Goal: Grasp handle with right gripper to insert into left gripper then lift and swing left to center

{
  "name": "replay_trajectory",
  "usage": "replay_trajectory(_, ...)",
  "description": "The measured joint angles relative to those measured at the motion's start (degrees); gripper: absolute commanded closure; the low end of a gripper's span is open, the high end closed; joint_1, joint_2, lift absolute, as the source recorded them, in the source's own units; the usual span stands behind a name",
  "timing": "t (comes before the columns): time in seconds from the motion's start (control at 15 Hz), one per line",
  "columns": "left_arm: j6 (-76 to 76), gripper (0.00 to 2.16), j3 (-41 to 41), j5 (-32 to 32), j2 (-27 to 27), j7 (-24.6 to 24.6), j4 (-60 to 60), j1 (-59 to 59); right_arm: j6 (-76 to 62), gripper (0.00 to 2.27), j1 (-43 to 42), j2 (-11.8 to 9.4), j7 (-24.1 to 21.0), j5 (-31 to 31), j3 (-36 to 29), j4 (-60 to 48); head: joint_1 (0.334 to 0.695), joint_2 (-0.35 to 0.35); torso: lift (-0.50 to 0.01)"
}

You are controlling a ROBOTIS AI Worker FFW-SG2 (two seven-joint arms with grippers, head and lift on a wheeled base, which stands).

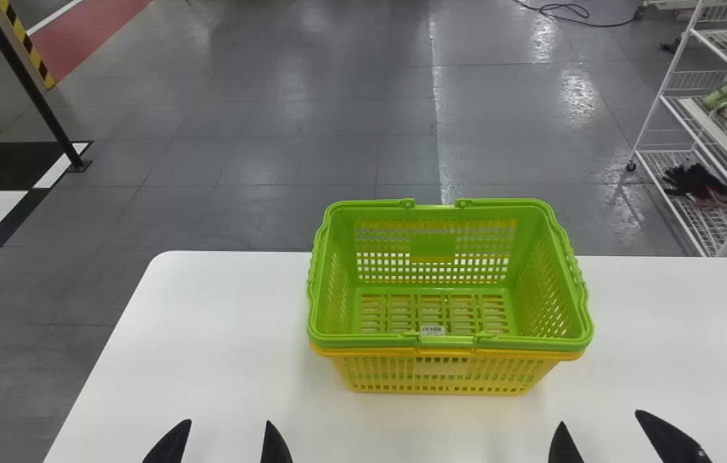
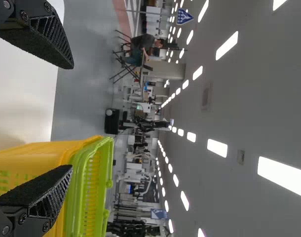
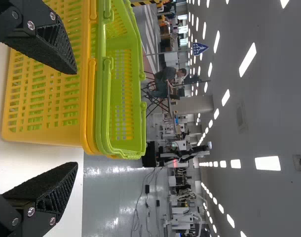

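Observation:
Two nested baskets stand on the table, a green basket (image 1: 434,313) inside a yellow basket (image 1: 441,375); the green one is empty. Its handles lie folded along the rim. At the bottom edge of the head view, left of the baskets, my left gripper (image 1: 229,440) is open; my right gripper (image 1: 600,427) stands open near their right front. In the left wrist view, the left gripper (image 2: 71,117) has nothing between its fingers, and the green basket (image 2: 91,182) is close by. In the right wrist view, the right gripper (image 3: 76,119) is apart from the yellow basket (image 3: 47,94).
The white table (image 1: 222,321) extends to both sides of the baskets. A white wire shelf (image 1: 679,109) with packaged goods stands on the floor at the right behind the table. A black post (image 1: 29,83) rises at the far left.

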Motion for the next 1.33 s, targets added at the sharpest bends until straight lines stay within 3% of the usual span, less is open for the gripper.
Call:
replay_trajectory(0.67,1.58,0.09,0.16,0.29,0.08,-0.37,-0.97,-0.06,0.00,0.16,0.01,0.00,0.00,0.00,0.07,0.07,0.695,0.097,-0.093)
replay_trajectory(0.93,9.45,0.11,3.10,0.30,0.86,-2.28,-7.37,-0.07,0.12,0.16,0.03,-0.09,0.00,0.00,0.07,0.08,0.695,0.102,-0.093)
replay_trajectory(1.33,31.65,0.10,12.53,6.44,2.75,-10.27,-21.85,-1.47,-0.01,0.16,0.61,-0.21,0.00,0.00,-0.10,-0.72,0.695,0.144,-0.093)
